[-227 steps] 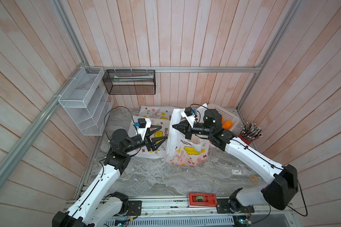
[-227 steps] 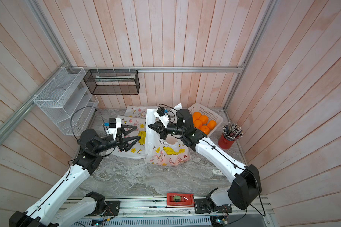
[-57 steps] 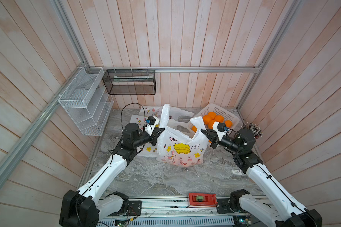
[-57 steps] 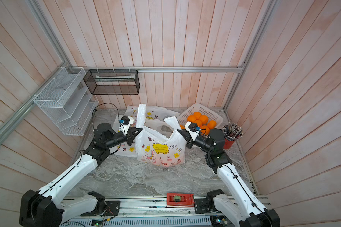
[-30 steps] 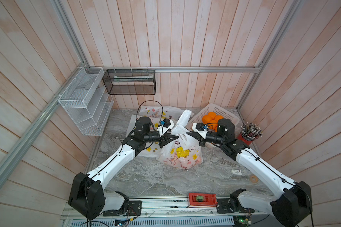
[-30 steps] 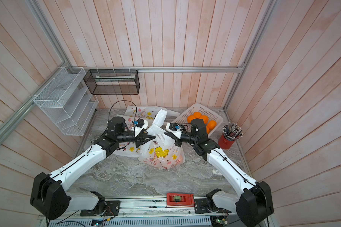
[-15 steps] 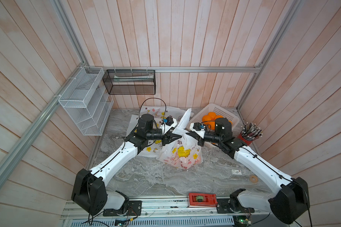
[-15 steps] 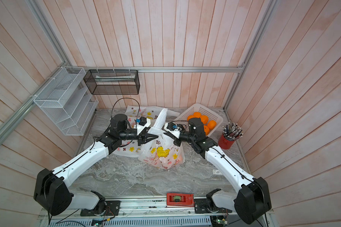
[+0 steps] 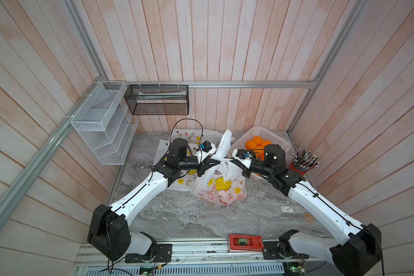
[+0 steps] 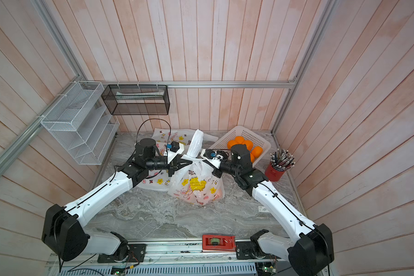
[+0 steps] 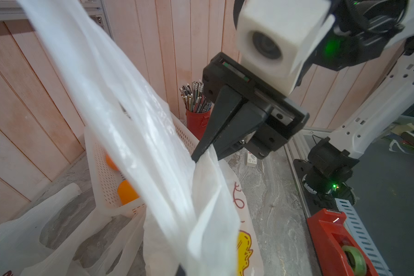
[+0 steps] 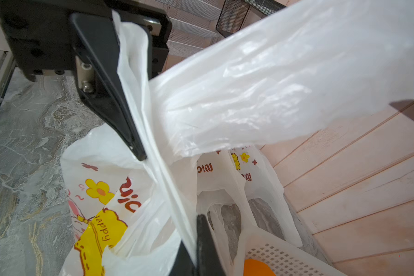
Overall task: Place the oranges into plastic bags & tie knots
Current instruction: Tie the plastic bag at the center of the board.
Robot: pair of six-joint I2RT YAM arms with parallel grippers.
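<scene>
Centre frame: thin crinkly bag [image 9: 219, 188], strap handles [image 9: 225, 143] pinched tight by left gripper [image 9: 215, 162] and right gripper [image 9: 232, 162]; round oranges [image 9: 253, 144] in perforated basket [image 9: 268, 135].

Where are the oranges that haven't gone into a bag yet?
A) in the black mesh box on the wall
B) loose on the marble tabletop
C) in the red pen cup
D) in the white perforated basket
D: in both top views the unbagged oranges are piled in the white basket at the back of the table, beyond the printed bag.
</scene>
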